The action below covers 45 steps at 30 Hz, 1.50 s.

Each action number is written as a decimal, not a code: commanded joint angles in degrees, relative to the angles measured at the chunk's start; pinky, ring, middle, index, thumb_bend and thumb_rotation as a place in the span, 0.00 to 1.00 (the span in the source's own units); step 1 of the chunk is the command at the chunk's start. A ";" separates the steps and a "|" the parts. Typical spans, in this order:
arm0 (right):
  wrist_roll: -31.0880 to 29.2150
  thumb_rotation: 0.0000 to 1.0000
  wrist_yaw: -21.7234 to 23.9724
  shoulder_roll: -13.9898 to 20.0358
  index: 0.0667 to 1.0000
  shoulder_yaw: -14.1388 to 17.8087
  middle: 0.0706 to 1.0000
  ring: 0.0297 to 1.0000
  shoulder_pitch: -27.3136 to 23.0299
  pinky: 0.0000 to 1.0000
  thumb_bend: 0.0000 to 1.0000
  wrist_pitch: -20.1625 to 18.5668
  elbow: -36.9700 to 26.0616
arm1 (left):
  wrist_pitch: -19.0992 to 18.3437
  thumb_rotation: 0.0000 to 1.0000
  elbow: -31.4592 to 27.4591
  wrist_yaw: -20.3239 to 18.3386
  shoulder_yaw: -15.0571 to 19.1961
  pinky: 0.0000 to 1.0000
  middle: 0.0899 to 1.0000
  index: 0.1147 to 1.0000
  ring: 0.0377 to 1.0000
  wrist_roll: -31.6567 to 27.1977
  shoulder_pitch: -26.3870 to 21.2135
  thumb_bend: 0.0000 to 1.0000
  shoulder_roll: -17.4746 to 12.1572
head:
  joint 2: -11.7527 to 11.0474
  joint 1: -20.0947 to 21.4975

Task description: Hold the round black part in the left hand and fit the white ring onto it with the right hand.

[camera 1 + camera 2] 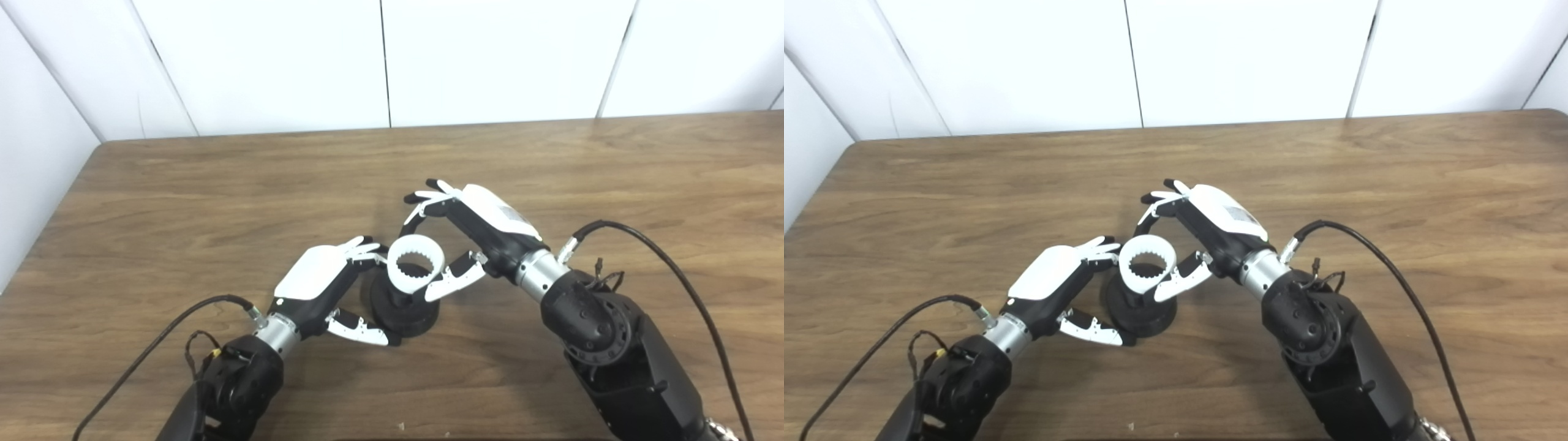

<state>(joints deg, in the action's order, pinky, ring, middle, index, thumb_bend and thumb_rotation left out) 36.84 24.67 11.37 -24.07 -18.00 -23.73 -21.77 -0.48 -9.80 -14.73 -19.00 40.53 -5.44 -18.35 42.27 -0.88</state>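
In the left eye view the round black part [404, 312] stands on the wooden table [184, 202], its broad base down and a narrower neck rising toward the white ring [416, 264], which is held tilted above the neck's top. The ring looks light, stiff and thin-walled, toothed inside, best pinched across its outer rim; the black part looks heavier and steadier, best held low around its base. In the right eye view the left hand [1053, 278] curls around the black part, thumb at the base and fingertips near the neck, while the right hand [1191, 239] pinches the ring between thumb and fingers.
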 commanded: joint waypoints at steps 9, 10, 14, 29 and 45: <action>-0.14 0.15 -0.34 -0.45 0.45 -0.27 0.88 1.00 -1.20 1.00 0.52 1.67 -1.01 | -0.61 0.42 -0.59 -1.34 -0.62 0.91 0.88 0.58 0.96 0.16 -0.37 0.71 -0.03 | 0.29 -0.21; -0.18 0.15 -0.34 -0.49 0.45 -0.28 0.88 1.00 -1.15 1.00 0.52 1.62 -0.98 | -0.55 0.42 -0.55 -1.29 -0.59 0.90 0.88 0.57 0.96 0.05 -0.37 0.71 -0.03 | 0.29 -0.21; -0.30 0.15 -0.51 -0.65 0.45 -0.31 0.88 1.00 -0.87 1.00 0.52 1.67 -0.86 | -0.27 0.42 -0.45 -1.15 -0.51 0.90 0.88 0.57 0.96 -0.19 -0.46 0.71 -0.09 | 0.29 -0.21; -0.57 0.15 -0.52 -0.72 0.45 -0.39 0.87 1.00 -0.19 1.00 0.52 2.12 -0.98 | -1.14 0.43 -1.06 -1.72 -0.58 0.90 0.88 0.57 0.96 0.17 -0.80 0.72 -0.14 | 0.83 -0.54; -0.72 0.15 0.22 -0.13 0.45 -0.42 0.87 1.00 -0.26 1.00 0.52 1.72 -1.07 | -1.42 0.44 -1.35 -1.61 -0.97 0.89 0.88 0.57 0.96 0.96 -0.85 0.71 0.32 | 1.05 -0.71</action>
<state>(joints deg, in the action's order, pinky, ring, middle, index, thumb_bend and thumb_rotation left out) 36.25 24.79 11.21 -24.66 -16.50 -23.60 -21.67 -1.62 -10.37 -15.15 -19.27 41.12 -5.64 -18.00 43.24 -1.58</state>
